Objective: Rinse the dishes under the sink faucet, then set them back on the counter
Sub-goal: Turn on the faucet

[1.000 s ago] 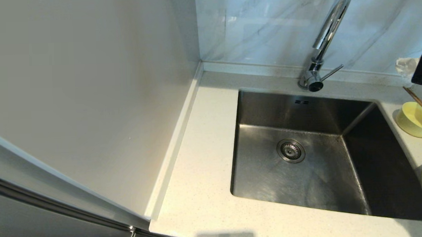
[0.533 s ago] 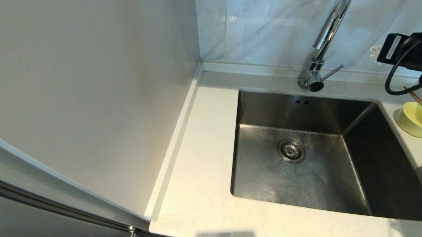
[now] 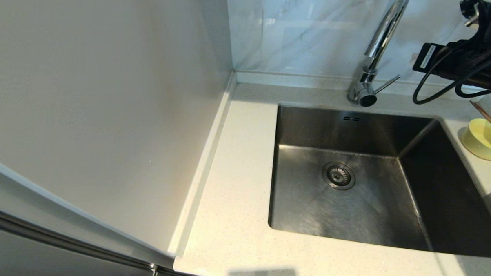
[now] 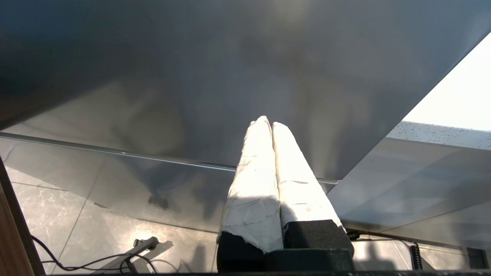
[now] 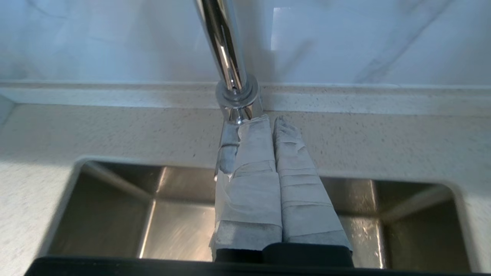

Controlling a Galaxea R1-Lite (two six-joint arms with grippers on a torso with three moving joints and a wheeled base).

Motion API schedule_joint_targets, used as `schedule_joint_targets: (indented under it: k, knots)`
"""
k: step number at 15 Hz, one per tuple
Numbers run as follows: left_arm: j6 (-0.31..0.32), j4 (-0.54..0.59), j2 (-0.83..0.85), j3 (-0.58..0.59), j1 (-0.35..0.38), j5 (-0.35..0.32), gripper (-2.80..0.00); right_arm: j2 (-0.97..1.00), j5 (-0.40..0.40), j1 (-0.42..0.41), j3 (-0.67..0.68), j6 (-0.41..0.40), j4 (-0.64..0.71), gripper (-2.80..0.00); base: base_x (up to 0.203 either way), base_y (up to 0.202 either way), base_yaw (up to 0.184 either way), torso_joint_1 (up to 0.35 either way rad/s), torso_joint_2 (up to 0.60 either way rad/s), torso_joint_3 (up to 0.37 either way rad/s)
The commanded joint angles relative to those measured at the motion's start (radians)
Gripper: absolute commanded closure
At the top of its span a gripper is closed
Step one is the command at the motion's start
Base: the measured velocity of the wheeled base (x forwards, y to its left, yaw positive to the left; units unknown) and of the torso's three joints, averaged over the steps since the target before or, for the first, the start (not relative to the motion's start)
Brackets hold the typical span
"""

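Right gripper (image 5: 271, 122) empty, taped fingers pressed together, tips just in front of the faucet (image 5: 230, 76) base above the sink (image 5: 115, 214). Left gripper (image 4: 267, 123) parked low, fingers likewise together, holding nothing.

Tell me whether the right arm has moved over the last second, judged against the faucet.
Yes. In the head view the right arm has come in from the frame's right edge toward the faucet. Its taped fingers are shut.

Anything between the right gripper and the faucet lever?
Nothing visible. The right gripper, fingers shut and empty, points at the faucet base over the sink. The lever juts out free, with no dish near it; the bowl sits aside on the counter.
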Motion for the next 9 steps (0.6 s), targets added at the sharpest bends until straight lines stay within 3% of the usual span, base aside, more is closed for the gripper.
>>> schedule_joint_targets:
  k: [1,9]
  knots:
    - [0.000,0.000,0.000,0.000,0.000,0.001,0.00,0.067,-0.001,0.000,-0.046,-0.002,-0.004,0.00,0.000,0.000,0.000,0.000,0.00,0.000]
    - [0.000,0.000,0.000,0.000,0.000,0.000,0.00,0.181,-0.010,-0.011,-0.203,-0.006,-0.006,0.00,0.000,0.000,0.000,0.000,0.00,0.000]
